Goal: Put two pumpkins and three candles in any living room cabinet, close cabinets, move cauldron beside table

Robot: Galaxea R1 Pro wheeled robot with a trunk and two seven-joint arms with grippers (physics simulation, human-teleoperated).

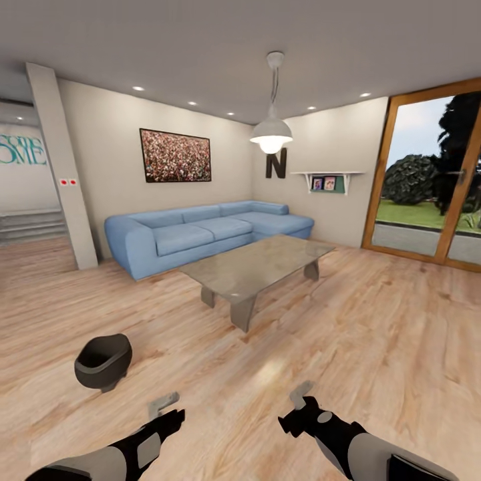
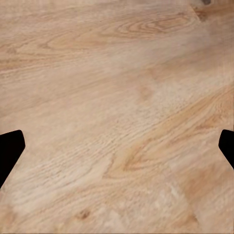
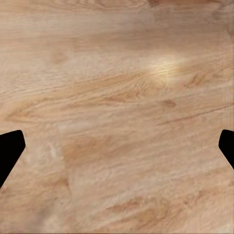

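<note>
The glossy black cauldron (image 1: 102, 361) sits on the wooden floor at the left, tipped slightly, its wide mouth facing up and toward me. The low coffee table (image 1: 257, 265) with a glossy grey-beige top stands further off in the middle of the room, well apart from the cauldron. My left gripper (image 1: 165, 407) hovers open over bare floor, to the right of the cauldron and nearer to me. My right gripper (image 1: 302, 399) is also open and holds nothing. In both wrist views the black fingertips (image 2: 9, 148) (image 3: 9, 148) stand wide apart over floorboards. The pumpkins, candles and cabinet are out of view.
A light-blue corner sofa (image 1: 200, 234) lines the far wall behind the table. A white pillar (image 1: 63, 174) stands at the left, and a pendant lamp (image 1: 271, 133) hangs above the table. Glass doors with a wooden frame (image 1: 427, 180) are at the right. Open floor lies around me.
</note>
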